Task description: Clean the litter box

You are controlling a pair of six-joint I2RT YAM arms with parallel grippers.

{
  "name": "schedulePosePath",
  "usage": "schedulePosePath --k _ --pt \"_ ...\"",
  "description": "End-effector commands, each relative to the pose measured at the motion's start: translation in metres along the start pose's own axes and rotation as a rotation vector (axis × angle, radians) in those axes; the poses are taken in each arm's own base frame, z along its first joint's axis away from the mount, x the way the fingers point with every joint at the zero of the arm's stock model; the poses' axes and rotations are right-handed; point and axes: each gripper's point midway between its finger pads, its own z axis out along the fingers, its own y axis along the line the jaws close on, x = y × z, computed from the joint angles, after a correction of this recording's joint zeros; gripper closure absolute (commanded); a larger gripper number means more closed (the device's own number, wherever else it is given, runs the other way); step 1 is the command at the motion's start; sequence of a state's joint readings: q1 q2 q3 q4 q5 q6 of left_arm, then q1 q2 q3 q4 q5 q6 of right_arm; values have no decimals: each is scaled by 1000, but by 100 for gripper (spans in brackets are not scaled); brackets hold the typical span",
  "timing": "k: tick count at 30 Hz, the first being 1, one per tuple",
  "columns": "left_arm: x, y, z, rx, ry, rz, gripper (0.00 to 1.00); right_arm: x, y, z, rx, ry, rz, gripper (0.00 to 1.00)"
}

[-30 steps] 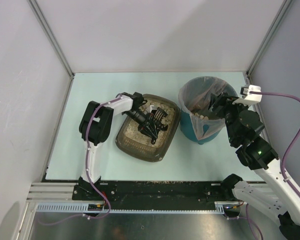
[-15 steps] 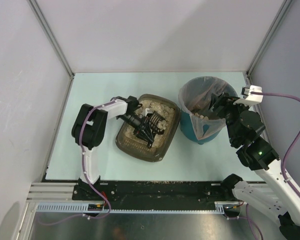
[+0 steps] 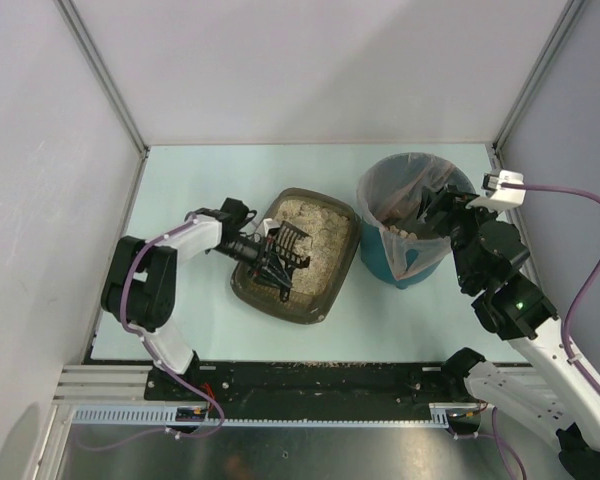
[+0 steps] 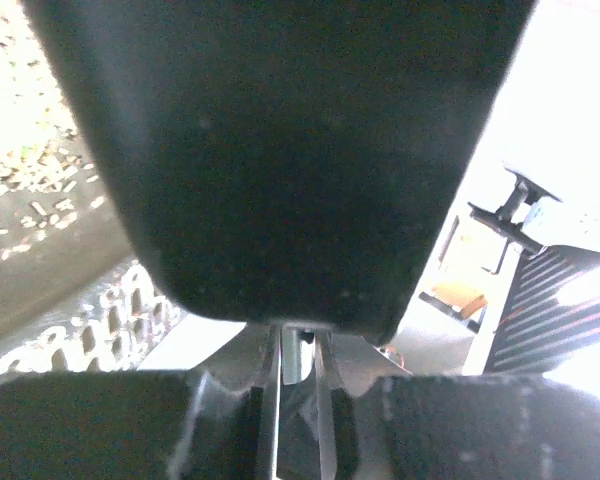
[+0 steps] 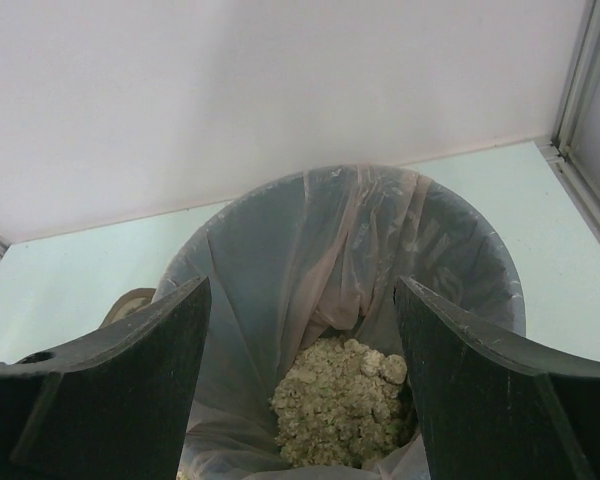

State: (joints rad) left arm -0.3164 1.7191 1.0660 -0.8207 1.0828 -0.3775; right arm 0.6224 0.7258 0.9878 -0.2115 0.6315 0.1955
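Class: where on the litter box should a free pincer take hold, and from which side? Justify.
Probably grip the litter box by its wide rim on the right edge, from above: the flat lip suits straddling jaws, and the left pincer with the scoop crowds the left.

One litter box (image 3: 310, 311), one scoop (image 3: 281, 250), one bin (image 3: 376, 263) (bag-lined), two arms (image 3: 140, 292) (image 3: 521, 310).

The litter box (image 3: 288, 310) lies askew near the middle of the pale table (image 3: 200, 175), with beige litter in it. The left gripper (image 3: 254, 247) reaches in over its left rim, clamped on a black slotted scoop (image 3: 284, 252) whose head is over the litter. Just right of the box stands a teal bin (image 3: 376, 262) with a clear liner. The right gripper (image 3: 435, 207) hangs at the bin's right rim, its jaws seemingly apart.
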Motion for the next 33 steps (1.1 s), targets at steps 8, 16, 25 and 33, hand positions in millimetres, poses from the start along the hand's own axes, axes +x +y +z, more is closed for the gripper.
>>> schedulePosePath --k 8,16,25,33 --pt "-4 -14 -26 99 -117 25 100 -18 2 0 4 -55 39 22" --pt "37 -7 3 134 31 41 100 -18 7 4 -14 -58 29 22" --pt "4 -5 -36 124 -194 58 100 -21 5 0 -14 -64 49 22" --pt "29 0 -5 147 -36 40 100 -18 2 -1 3 -55 51 22"
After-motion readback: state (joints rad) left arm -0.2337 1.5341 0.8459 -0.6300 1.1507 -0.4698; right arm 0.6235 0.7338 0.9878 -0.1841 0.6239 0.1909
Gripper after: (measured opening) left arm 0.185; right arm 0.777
